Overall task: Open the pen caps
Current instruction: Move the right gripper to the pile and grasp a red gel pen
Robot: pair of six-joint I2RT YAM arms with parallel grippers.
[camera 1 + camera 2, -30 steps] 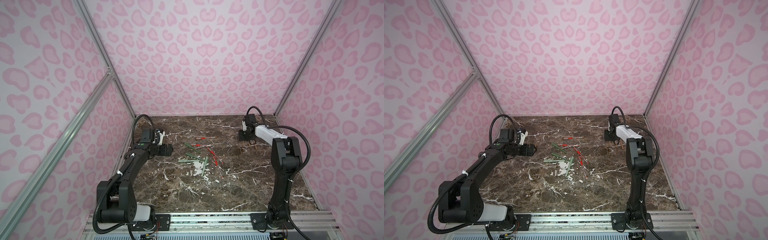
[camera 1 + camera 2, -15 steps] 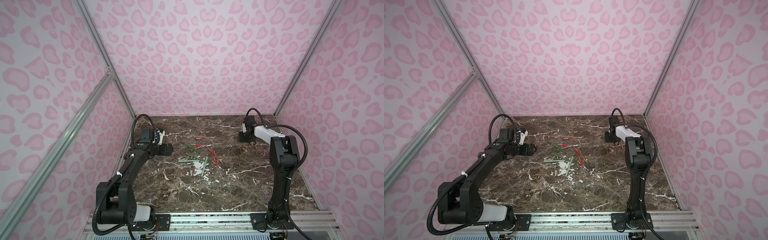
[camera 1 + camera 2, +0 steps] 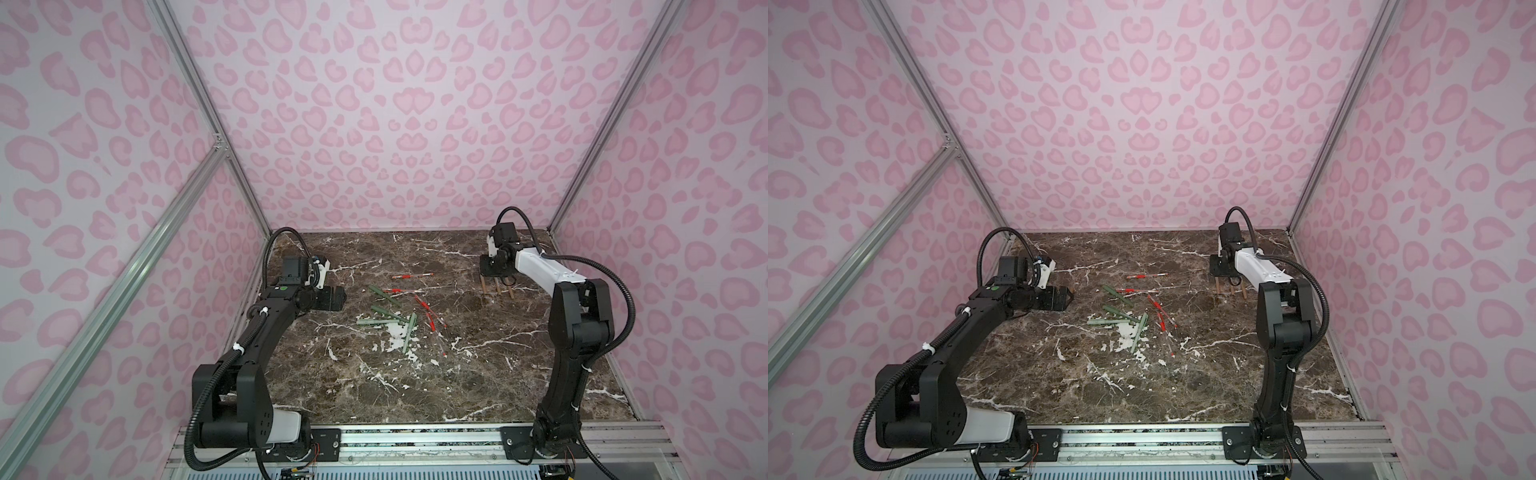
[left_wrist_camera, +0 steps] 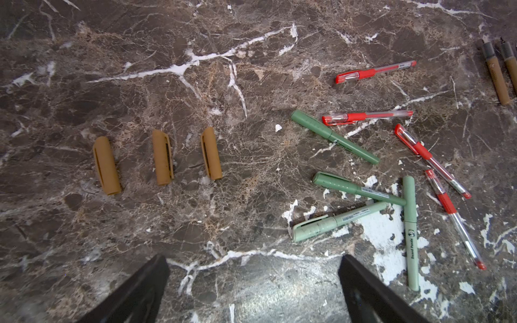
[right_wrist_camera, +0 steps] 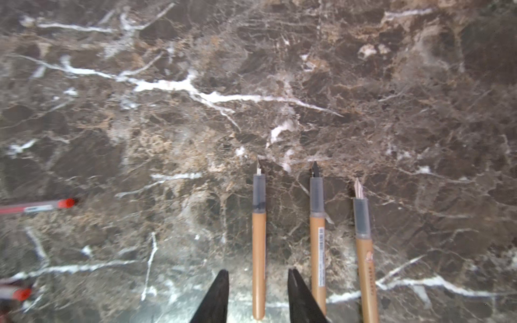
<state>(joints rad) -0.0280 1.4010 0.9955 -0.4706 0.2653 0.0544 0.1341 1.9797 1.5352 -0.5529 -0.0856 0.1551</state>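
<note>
Right fingers (image 5: 221, 299) a little apart, one on each side of a bare-tipped brown pen (image 5: 258, 251), not touching it. Left fingers (image 4: 140, 290) wide open over the tabletop (image 4: 251, 70), holding nothing. Three brown caps (image 4: 162, 158) loose in a row on it, near the green pens (image 4: 335, 138).

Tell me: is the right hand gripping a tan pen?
No: in the right wrist view the right hand is open, with a gap on each side of the tan pen lying between its fingers.
</note>
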